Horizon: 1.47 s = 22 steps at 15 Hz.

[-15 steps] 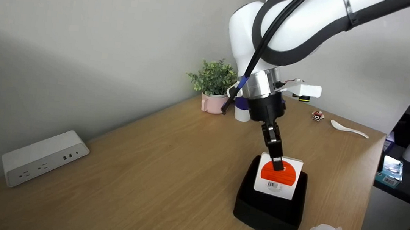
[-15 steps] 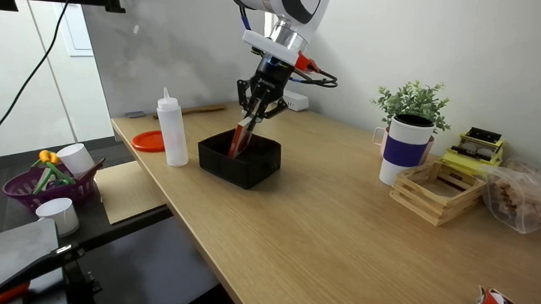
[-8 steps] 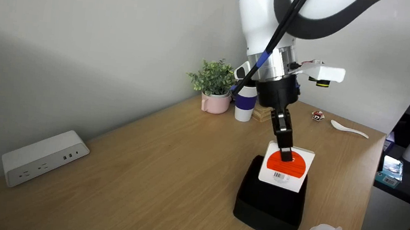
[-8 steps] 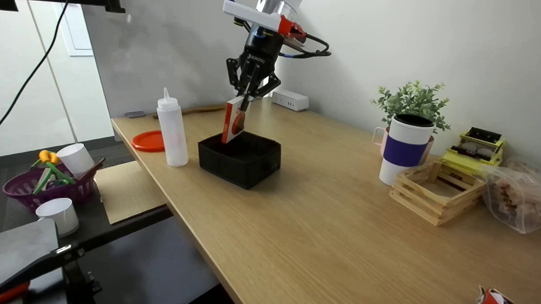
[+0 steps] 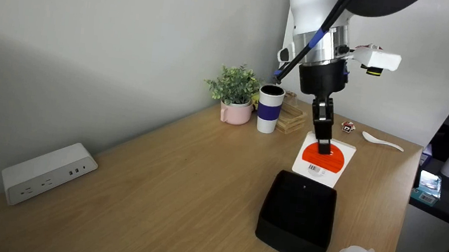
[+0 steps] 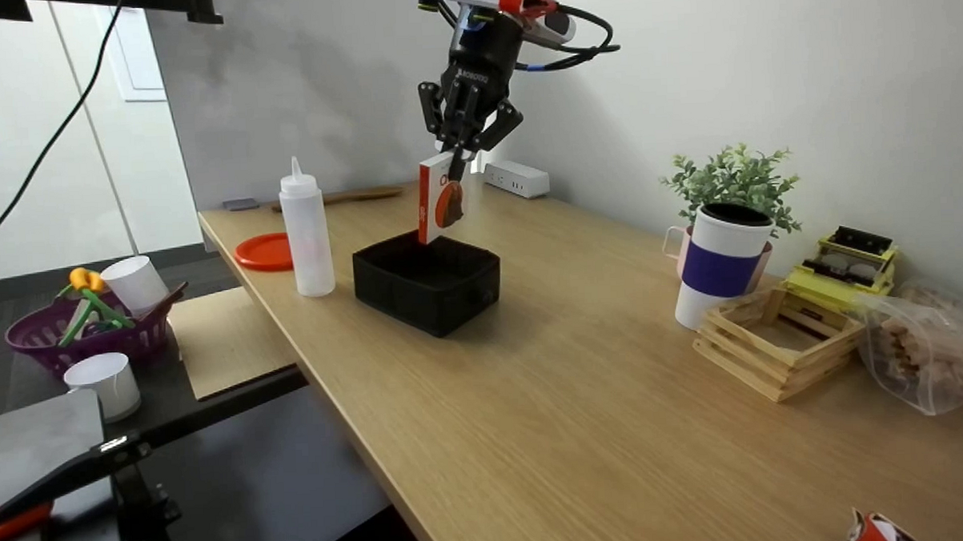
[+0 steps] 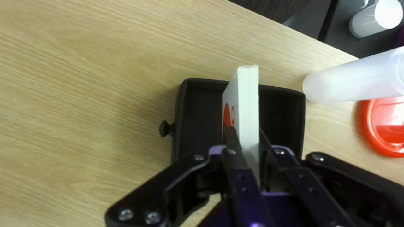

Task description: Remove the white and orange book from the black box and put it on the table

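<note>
My gripper [image 5: 324,148] is shut on the white and orange book [image 5: 308,158] and holds it roughly upright, slightly tilted. In the other views the gripper [image 6: 455,163] and the book [image 6: 436,204] hang just above the black box [image 6: 410,293]. In the wrist view the book's white edge [image 7: 248,101] stands between the two fingertips [image 7: 245,134]. The black box [image 5: 291,241] sits on the wooden table [image 5: 184,188], and its visible inside holds nothing. In the wrist view the black box [image 7: 199,116] lies under the book, partly hidden by the fingers.
A translucent squeeze bottle [image 6: 308,236] stands beside the box, near a red disc [image 6: 265,252] at the table's edge. A white and dark-blue cup [image 5: 268,112], a potted plant [image 5: 234,89] and a wooden crate [image 6: 780,348] stand by the wall. A power strip [image 5: 50,176] is also there.
My gripper has risen with the book held in it, lifting it from inside the black box to above the rim. The box has stayed in place.
</note>
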Motion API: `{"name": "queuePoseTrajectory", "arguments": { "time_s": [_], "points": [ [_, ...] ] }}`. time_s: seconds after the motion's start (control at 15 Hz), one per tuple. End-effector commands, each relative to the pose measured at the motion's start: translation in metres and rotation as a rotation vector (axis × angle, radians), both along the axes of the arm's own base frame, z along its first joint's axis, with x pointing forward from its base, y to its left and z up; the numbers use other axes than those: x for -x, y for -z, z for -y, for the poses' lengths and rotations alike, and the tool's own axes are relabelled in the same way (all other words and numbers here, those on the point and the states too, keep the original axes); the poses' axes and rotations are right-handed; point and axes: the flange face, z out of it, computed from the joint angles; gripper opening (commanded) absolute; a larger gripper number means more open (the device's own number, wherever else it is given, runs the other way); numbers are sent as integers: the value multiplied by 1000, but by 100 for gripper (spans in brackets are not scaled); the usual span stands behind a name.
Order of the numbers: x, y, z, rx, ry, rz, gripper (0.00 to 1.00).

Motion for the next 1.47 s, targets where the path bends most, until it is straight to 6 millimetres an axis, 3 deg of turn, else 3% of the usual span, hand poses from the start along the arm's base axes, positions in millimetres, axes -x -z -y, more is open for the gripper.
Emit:
{"name": "queuePoseTrajectory", "arguments": {
  "time_s": [0.0,0.67,0.73,0.8,1.4],
  "points": [
    [1,-2,4,3,7,0,14],
    [2,0,6,4,12,-1,14],
    [2,0,6,4,12,-1,4],
    [-2,2,8,12,32,-2,4],
    [-5,0,73,40,261,-4,4]
  ]
}}
